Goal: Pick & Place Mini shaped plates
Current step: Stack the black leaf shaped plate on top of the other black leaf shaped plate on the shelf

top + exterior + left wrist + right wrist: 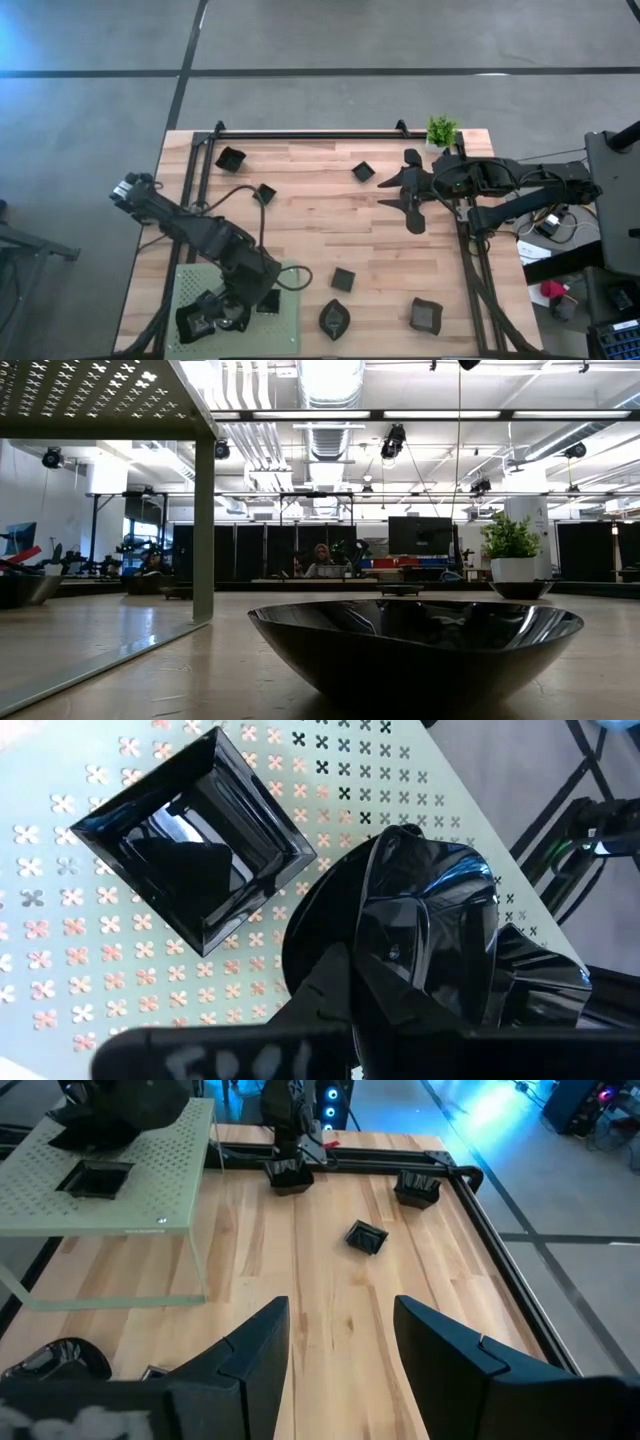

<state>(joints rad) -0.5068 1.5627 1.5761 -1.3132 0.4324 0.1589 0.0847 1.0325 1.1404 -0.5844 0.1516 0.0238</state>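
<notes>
**Inspector A:** High view first. We find the left gripper [222, 310] low over the light green perforated stand [290, 330] at the near left corner of the table [320, 225]. Its jaws are clenched on a small black dish, and a square plate [268, 299] already lies on the stand just beside it. We judge a placement is under way there.

**Inspector B:** Agreed. The right gripper [408, 190] waits over the far right of the table, jaws released and grasping nothing. Loose mini plates remain on the wood: one [231, 159] at the far left, one [265, 193] near it, one [363, 172] far centre, one [343, 279] near centre, a leaf-shaped dish [334, 318] and a squarish dish [426, 314] at the near edge. The potted plant [441, 131] stands at the far right corner.

**Inspector A:** Low view: a round black dish [415, 645] fills the foreground, upright on the table. No gripper appears.

**Inspector B:** Left wrist view: a square plate [195, 850] sits flat on the stand [90, 990]. The round black dish [430, 935] is pinched at its rim, held just above or on the stand; we cannot tell which.

**Inspector A:** Right wrist view: the right fingers [255, 1350] stand spread with bare wood between them. We judge most of the job is still outstanding.
</notes>
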